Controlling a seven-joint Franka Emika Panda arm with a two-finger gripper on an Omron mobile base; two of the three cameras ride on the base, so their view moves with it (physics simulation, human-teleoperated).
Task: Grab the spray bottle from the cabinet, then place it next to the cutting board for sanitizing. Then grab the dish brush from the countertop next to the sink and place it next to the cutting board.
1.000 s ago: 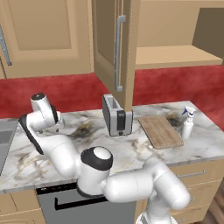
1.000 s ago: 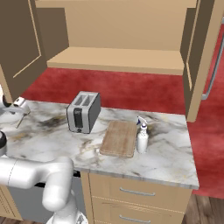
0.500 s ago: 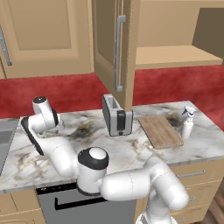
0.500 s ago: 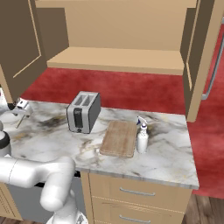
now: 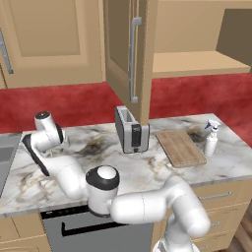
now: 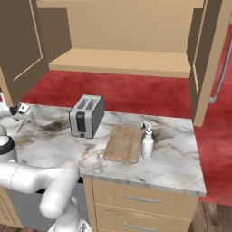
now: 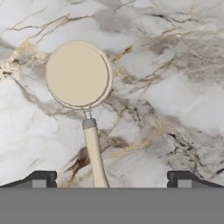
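The dish brush (image 7: 78,75) lies flat on the marble countertop (image 7: 175,65), its round pale head up in the hand view and its slim beige handle running down between my fingertips (image 7: 40,178). My gripper (image 7: 111,179) hangs open just above the handle, one finger on each side, touching nothing. The same gripper (image 5: 64,141) (image 6: 21,110) sits at the counter's left end. The spray bottle (image 5: 211,140) (image 6: 147,141) stands upright beside the right edge of the cutting board (image 5: 180,147) (image 6: 123,143). The cabinet (image 5: 131,54) is open, its shelf (image 6: 122,61) bare.
A silver toaster (image 5: 131,130) (image 6: 86,116) stands mid-counter between my gripper and the board. The sink's edge (image 5: 6,156) shows at far left. The open cabinet door hangs above the toaster. Drawers (image 6: 140,198) run below the counter front.
The hand has sunk slightly toward the countertop at the left end. The spray bottle, the board and the toaster have not moved.
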